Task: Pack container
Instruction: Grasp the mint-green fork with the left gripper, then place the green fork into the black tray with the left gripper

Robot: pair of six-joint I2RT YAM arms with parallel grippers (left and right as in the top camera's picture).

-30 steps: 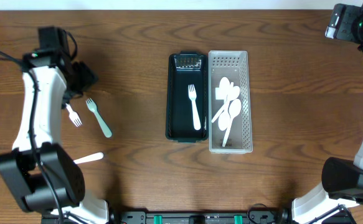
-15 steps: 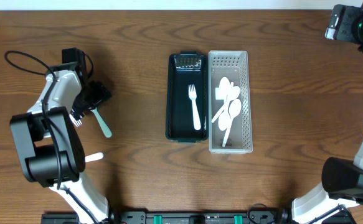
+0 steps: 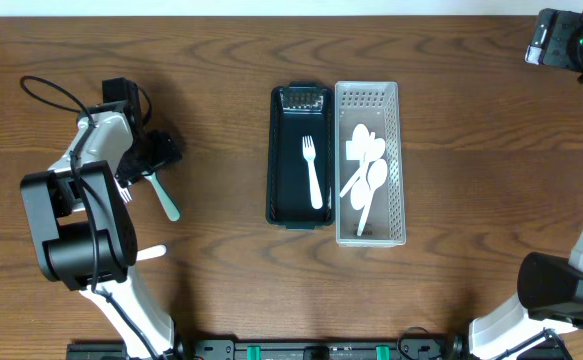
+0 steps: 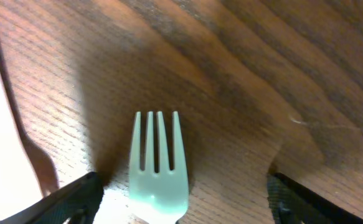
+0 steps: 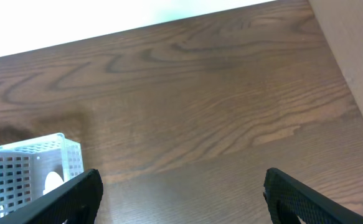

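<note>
A pale green fork (image 3: 162, 195) lies on the table at the left; its tines fill the left wrist view (image 4: 157, 163). My left gripper (image 3: 151, 157) is open, low over the fork's head, one finger on each side (image 4: 181, 202). A white fork (image 3: 122, 191) lies just left of it, seen as a white shape in the left wrist view (image 4: 4, 155). A black tray (image 3: 283, 150) holds one white fork (image 3: 314, 172). A white slotted basket (image 3: 395, 120) beside it holds several white spoons (image 3: 364, 170). My right gripper (image 5: 181, 199) is open and empty, high at the far right.
A white utensil (image 3: 149, 253) lies near the front left, partly under the left arm. The white basket's corner shows in the right wrist view (image 5: 38, 168). The table's far edge runs along the top.
My left arm has come almost straight down so the gripper sits over the green fork's head. In the last half second it barely shifted. The right arm has not moved.
</note>
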